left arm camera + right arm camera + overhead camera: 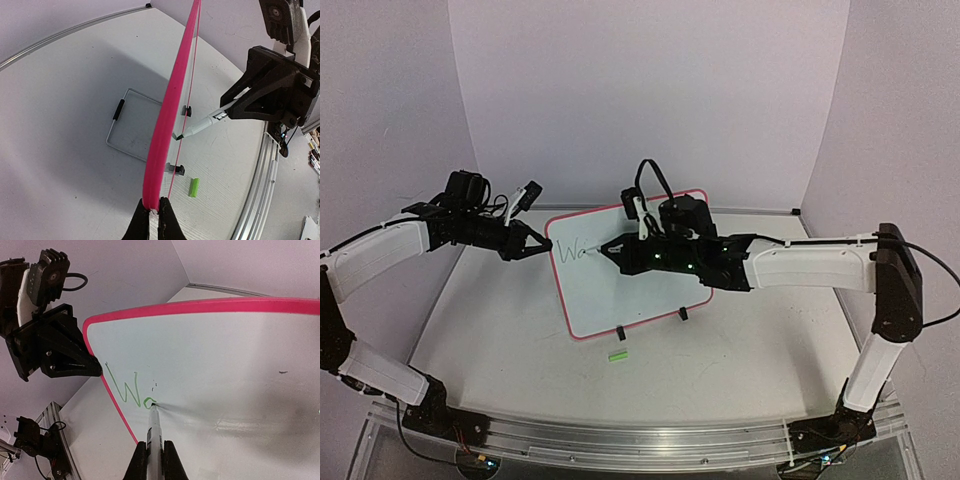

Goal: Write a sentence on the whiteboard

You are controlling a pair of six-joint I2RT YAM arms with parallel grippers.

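Note:
The whiteboard stands tilted on two black clip feet, its red-pink frame seen edge-on in the left wrist view. My left gripper is shut on the frame's left edge. My right gripper is shut on a white marker, whose tip touches the glossy face. Of the sentence, green letters "Wa" show near the upper left corner; the tip rests at the "a".
A green marker cap lies on the table just in front of the board. A wire stand lies flat behind the board. Purple walls close the back and sides. A metal rail runs along the near edge.

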